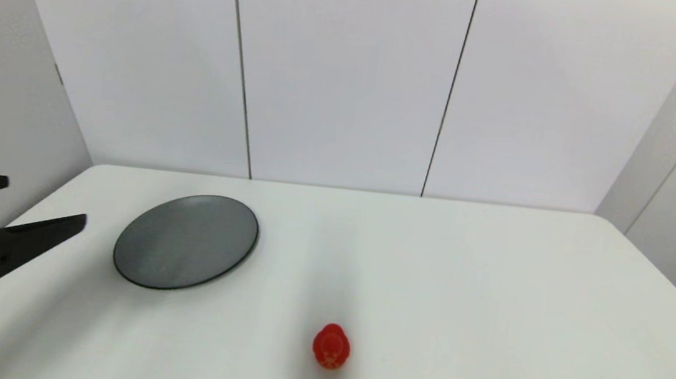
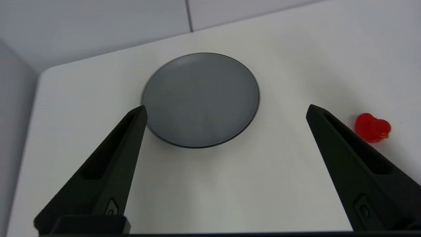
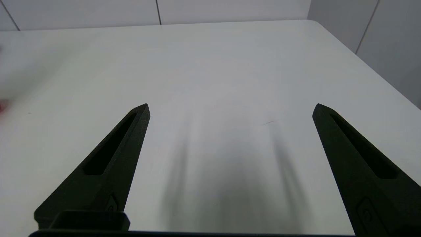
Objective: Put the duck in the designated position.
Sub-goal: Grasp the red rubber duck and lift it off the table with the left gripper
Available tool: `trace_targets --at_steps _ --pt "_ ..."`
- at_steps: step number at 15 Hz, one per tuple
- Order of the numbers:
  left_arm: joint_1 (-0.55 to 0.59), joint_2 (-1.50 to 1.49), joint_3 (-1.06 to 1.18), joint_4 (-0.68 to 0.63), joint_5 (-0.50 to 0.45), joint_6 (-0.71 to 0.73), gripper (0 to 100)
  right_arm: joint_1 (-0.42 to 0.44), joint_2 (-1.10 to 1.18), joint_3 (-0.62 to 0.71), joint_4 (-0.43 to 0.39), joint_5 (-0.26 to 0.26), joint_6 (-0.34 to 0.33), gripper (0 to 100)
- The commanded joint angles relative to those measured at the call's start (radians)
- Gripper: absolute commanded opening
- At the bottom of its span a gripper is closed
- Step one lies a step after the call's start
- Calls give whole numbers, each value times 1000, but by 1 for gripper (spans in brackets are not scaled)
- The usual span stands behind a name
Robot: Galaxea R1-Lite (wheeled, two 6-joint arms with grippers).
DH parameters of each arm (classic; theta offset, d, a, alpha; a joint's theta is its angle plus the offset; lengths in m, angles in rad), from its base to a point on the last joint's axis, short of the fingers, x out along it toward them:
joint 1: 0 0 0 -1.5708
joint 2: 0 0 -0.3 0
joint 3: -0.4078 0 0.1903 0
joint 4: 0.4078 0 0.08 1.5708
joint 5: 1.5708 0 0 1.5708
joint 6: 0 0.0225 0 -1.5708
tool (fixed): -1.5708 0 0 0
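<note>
Small glossy red toy duck [image 1: 331, 346] stands on the white table [image 1: 490, 293], near edge, roughly centre. It rests alone, nothing touching it.

Round dark grey plate [image 1: 186, 241] lies flat on the far-left part of the table, well apart from the duck, to the duck's far left. Plate surface is bare.

Left gripper [image 1: 46, 204] hovers at the left edge of the table, just left of the plate, not touching it. Its two black fingers are spread wide, holding nothing. In the left wrist view the plate [image 2: 200, 100] sits ahead between the fingertips [image 2: 139, 113], and the duck [image 2: 372, 127] lies off to the right, outside the right-hand finger.

Right gripper [image 3: 231, 106] is out of the head view; its wrist view shows both fingers wide apart over bare table on the right side, holding nothing.

Open tabletop lies between the left gripper, plate and duck. White wall panels [image 1: 350, 71] stand behind the far edge.
</note>
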State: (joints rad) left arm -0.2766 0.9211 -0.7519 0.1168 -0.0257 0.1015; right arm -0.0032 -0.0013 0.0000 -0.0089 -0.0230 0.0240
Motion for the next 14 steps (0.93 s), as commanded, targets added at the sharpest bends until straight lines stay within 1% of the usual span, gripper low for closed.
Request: trace_targets --at_steps 1,7,11,12,14 --pt "-177 248 -53 -6 1 1 100 0 1 0 0 0 1 100" --pt "-355 415 -101 -16 4 10 100 0 1 0 0 0 1 100" --pt "-426 493 -144 -16 15 1 100 0 1 0 0 0 1 100" --pt "-435 515 -159 -16 36 0 100 0 1 0 0 0 1 100" --pt "-472 564 -201 -16 109 -52 100 0 1 0 0 0 1 100"
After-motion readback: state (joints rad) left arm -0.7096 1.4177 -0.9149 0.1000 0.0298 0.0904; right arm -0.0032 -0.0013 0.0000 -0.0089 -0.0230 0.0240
